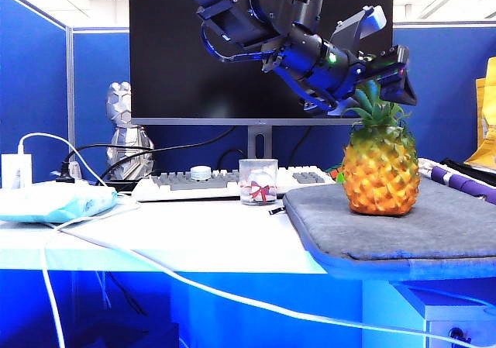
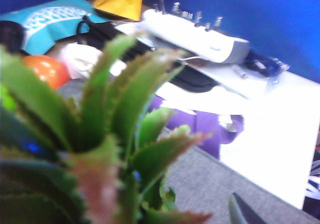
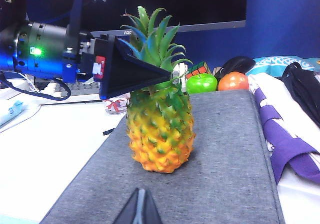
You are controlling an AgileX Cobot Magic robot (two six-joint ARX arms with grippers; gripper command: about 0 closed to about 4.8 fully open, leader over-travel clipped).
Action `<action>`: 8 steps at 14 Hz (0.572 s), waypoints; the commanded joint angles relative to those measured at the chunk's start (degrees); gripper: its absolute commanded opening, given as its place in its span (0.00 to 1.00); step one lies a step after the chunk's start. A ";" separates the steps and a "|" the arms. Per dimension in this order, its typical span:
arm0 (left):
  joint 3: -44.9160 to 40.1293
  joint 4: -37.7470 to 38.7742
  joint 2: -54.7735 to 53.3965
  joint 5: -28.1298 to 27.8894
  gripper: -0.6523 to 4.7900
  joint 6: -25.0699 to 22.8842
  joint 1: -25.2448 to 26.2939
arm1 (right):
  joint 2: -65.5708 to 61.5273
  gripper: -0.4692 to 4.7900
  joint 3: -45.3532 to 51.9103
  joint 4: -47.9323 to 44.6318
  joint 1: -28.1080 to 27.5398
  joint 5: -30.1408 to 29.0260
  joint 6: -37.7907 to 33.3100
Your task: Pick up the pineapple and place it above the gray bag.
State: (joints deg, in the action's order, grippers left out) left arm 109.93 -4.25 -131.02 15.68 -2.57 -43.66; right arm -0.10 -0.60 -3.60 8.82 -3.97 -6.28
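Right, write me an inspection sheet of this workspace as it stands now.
Surface: white desk, gray bag lying flat at its right end.
Job's things: pineapple upright on the gray bag.
Clutter: green toy apple, orange toy fruit, puzzle cube, clear cup, keyboard, light-blue cloth bundle, purple cloth.
Grippers: left gripper at the pineapple's leaf crown, jaws open, holding nothing; right gripper low over the bag's near edge, jaws shut, empty.
Cables: white cable trailing across the desk front; black cables behind the keyboard.
Surroundings: monitor, blue partitions.
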 commanded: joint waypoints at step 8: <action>0.17 2.62 2.78 -1.33 1.00 -0.44 -0.66 | -0.02 0.08 0.52 -1.11 0.02 -0.04 -1.29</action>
State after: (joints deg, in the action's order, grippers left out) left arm 109.91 -2.24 -128.79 14.31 -2.98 -43.79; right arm -0.10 -0.60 -3.60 8.82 -3.97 -6.70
